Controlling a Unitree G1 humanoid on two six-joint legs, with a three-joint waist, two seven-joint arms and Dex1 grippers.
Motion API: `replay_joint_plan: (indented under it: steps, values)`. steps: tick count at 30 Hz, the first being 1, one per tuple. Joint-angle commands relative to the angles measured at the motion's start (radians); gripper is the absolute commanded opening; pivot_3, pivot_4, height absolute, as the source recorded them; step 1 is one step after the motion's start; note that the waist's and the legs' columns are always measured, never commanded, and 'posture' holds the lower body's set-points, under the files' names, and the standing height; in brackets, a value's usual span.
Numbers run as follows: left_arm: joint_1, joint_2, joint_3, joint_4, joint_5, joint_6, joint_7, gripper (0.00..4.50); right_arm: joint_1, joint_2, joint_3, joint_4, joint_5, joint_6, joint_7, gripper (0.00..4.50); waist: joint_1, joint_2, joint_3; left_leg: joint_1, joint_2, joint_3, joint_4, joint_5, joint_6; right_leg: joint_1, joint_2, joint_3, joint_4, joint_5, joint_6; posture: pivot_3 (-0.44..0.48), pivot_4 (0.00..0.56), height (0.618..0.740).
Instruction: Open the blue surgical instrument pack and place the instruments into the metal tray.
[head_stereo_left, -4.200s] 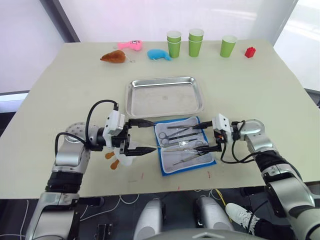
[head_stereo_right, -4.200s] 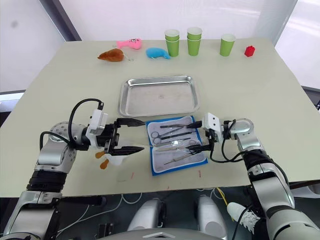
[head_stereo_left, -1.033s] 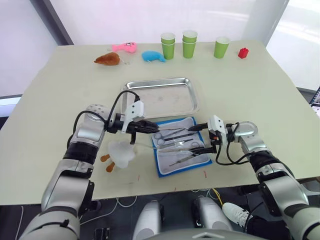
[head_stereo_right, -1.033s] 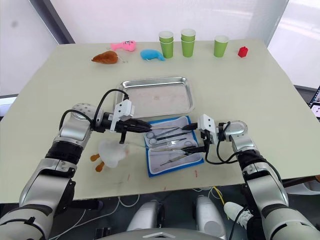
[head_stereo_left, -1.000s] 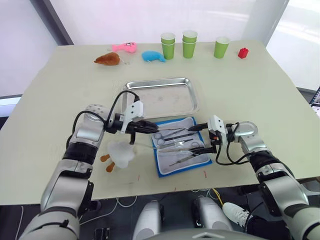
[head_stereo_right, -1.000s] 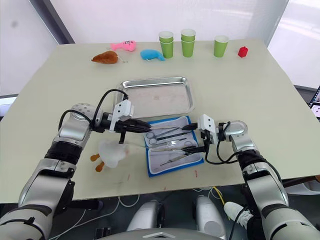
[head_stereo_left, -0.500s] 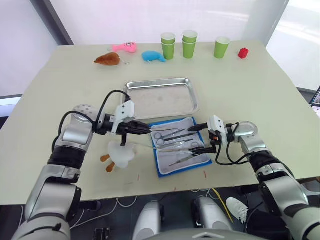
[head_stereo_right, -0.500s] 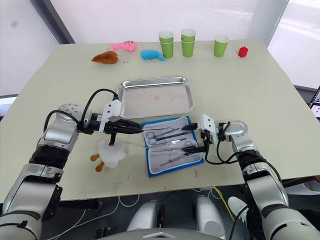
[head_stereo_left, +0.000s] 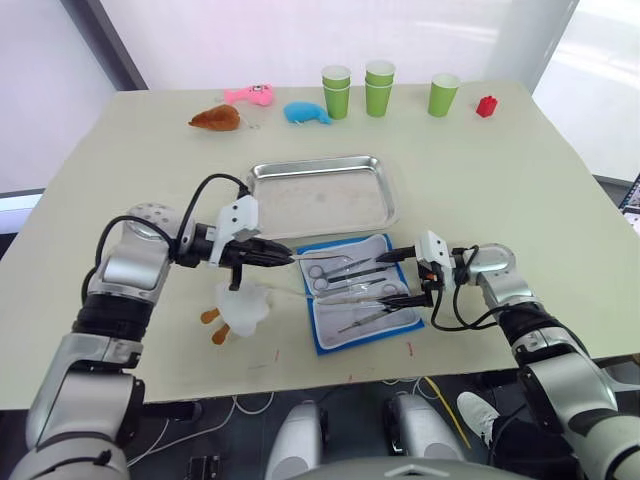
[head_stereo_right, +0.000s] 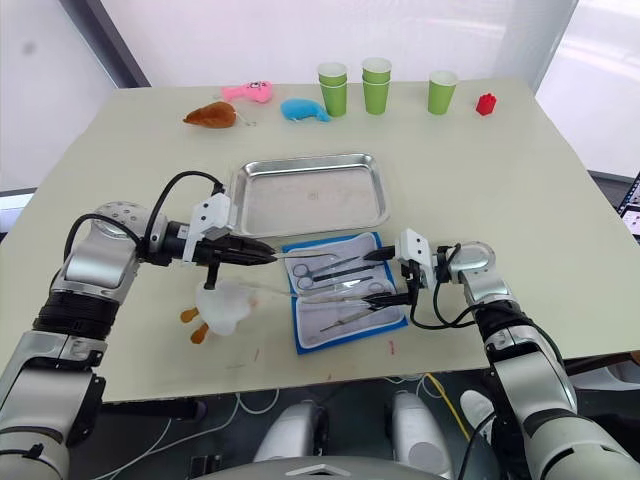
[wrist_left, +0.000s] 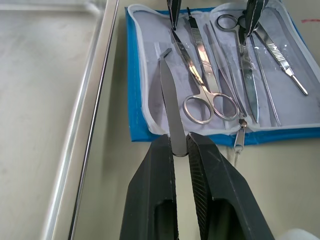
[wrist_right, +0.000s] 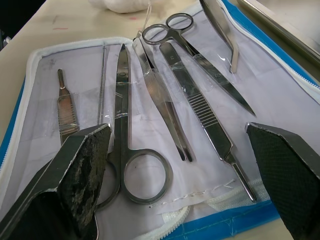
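tray: empty, just beyond the pack
pack: open flat, near the table's front edge
instruments: right wrist view shows scissors, tweezers, probe in sleeves
left gripper: clamped on tweezers, pulled back left off the pack since 1 s ago
right gripper: fingers apart over the pack's right edge, unmoved

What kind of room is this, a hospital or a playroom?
Probably neither: it looks like a robot practice room. A plain table holds a surgical pack and metal tray, plus plush toys and green paper cups.
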Motion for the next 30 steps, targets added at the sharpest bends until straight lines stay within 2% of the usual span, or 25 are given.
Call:
replay_joint_plan:
  steps: [1, 30]
  values:
    - [0.008, 0.031, 0.038, -0.046, -0.023, 0.014, 0.0, 0.21, 0.08, -0.009, 0.092, 0.074, -0.112, 0.041, -0.023, 4.5, 0.0, 0.0, 0.0, 0.0, 0.0, 0.0, 0.0, 0.0, 0.0, 0.0, 0.0, 0.0, 0.0, 0.0, 0.0, 0.0, 0.15, 0.74]
    - [0.055, 0.108, 0.09, -0.123, -0.079, 0.073, -0.001, 0.21, 0.082, -0.005, 0.093, 0.076, -0.112, 0.037, -0.022, 4.5, 0.001, 0.0, 0.0, 0.001, 0.001, 0.001, -0.001, 0.0, 0.0, 0.0, 0.0, 0.0, 0.0, -0.001, -0.002, 0.0, 0.15, 0.74]
